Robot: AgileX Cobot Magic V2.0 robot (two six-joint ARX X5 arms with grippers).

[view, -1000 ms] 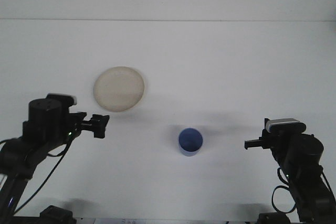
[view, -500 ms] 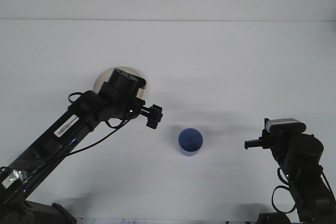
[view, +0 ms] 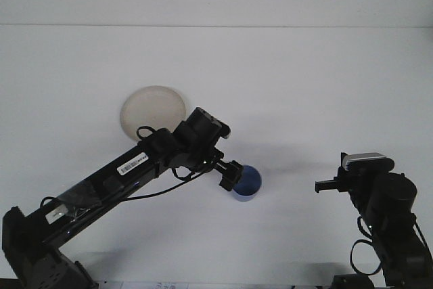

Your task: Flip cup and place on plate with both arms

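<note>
Your left tool (view: 231, 175) sits right at the blue cup (view: 247, 183), overlapping the cup's left rim as seen from the front view. The cup stands on the white bench (view: 304, 86), a little right of centre and toward the near edge, and its mouth faces up, so you look down into the blue inside. From this angle you cannot tell whether the left tool's fingers are spread or together, nor whether they actually touch the cup or only hang above it; the dark fingers merge into one shape against the rim.

The left arm (view: 128, 167) stretches in a long diagonal from the lower left corner up and across to the cup, with a white label on its side.

The plate (view: 150, 107) lies flat on the bench, up and to the left of the cup, well apart from it. Part of its lower right edge is hidden behind the left arm's wrist.

Your right tool (view: 318, 185) is low on the right side, pointing left toward the cup but well apart from it, with bare bench between. Its fingers look drawn together into one thin dark tip, holding nothing.

Counted: one cup, one plate, two arms, two tools.
</note>
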